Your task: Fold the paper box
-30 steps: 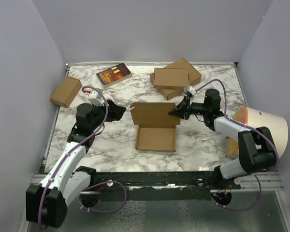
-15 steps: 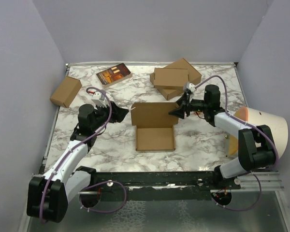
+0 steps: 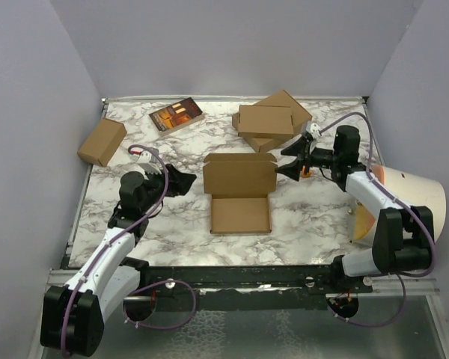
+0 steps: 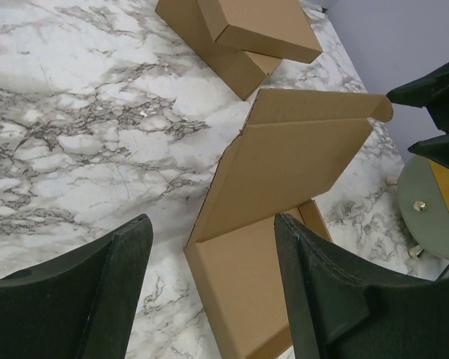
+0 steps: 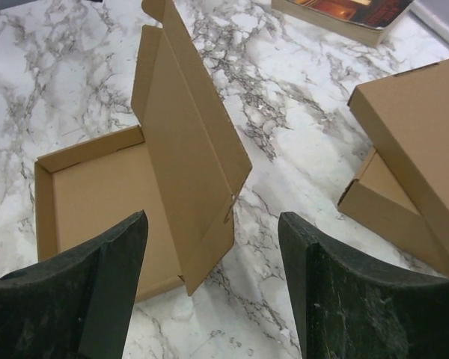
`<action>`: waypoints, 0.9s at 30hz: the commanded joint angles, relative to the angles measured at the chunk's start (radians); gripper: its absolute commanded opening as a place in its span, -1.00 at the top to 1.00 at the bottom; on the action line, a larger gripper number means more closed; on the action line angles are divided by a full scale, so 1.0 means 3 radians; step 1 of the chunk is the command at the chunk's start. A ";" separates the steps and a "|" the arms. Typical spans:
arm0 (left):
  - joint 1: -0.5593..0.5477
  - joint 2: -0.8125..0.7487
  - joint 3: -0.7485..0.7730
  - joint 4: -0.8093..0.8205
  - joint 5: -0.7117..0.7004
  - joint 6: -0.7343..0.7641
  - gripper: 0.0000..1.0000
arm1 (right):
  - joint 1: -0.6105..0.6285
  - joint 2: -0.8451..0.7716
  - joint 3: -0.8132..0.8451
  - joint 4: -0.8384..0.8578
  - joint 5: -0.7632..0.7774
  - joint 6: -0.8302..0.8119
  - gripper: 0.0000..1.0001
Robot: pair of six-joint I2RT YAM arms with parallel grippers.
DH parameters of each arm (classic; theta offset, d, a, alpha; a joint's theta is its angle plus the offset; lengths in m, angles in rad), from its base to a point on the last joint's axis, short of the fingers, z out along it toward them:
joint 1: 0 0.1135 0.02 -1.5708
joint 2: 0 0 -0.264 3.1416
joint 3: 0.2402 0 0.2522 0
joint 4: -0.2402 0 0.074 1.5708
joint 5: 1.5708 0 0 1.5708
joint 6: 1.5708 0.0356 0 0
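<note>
The paper box (image 3: 240, 196) lies mid-table as a shallow brown tray with its lid standing raised behind it. From the left wrist, the paper box (image 4: 284, 187) sits just ahead with the lid tilted up. In the right wrist view the paper box (image 5: 150, 172) shows its lid on edge. My left gripper (image 3: 185, 179) is open, left of the box and apart from it, holding nothing. My right gripper (image 3: 289, 161) is open, just right of the lid's edge, with nothing between its fingers. The left gripper (image 4: 213, 247) and right gripper (image 5: 213, 247) both frame empty gaps.
Two ready-folded brown boxes (image 3: 269, 120) are stacked at the back right. A small brown carton (image 3: 102, 141) sits at the far left. A book (image 3: 176, 115) lies at the back. A tan dome-shaped object (image 3: 400, 196) stands by the right edge.
My right gripper has opened, let go of the lid's right edge and drawn back to the right. The lid stays raised. The left gripper shifted slightly toward me.
</note>
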 commanded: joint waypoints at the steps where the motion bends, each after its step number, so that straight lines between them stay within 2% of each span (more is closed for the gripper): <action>1: 0.0017 -0.0071 -0.0158 0.0262 -0.0242 -0.0307 -0.37 | -0.0156 -0.0119 0.0148 -0.0292 -0.0151 -0.0279 -0.42; 5: 0.0016 -0.0070 -0.0255 0.0326 -0.0368 -0.0413 -0.36 | -0.0218 -0.0083 0.0281 -0.0532 0.0163 -0.0310 -0.42; 13: 0.0016 -0.0152 -0.0128 0.0054 -0.0548 -0.0405 -0.35 | -0.0232 0.0083 0.0546 -0.0987 0.1366 -0.0496 -0.42; 18: 0.0019 -0.0266 0.0319 -0.0505 -0.0623 0.0131 -0.35 | -0.0232 0.0240 0.0639 -0.1048 0.2114 -0.0463 -0.42; 23: 0.0021 -0.0259 0.0785 -0.1189 -0.0920 0.0844 -0.35 | -0.0228 0.0479 0.0730 -0.1288 0.2319 -0.0483 -0.42; 27: 0.0016 -0.0271 0.0803 -0.1441 -0.1168 0.1098 -0.35 | -0.0212 0.0724 0.0798 -0.1449 0.2416 -0.0518 -0.42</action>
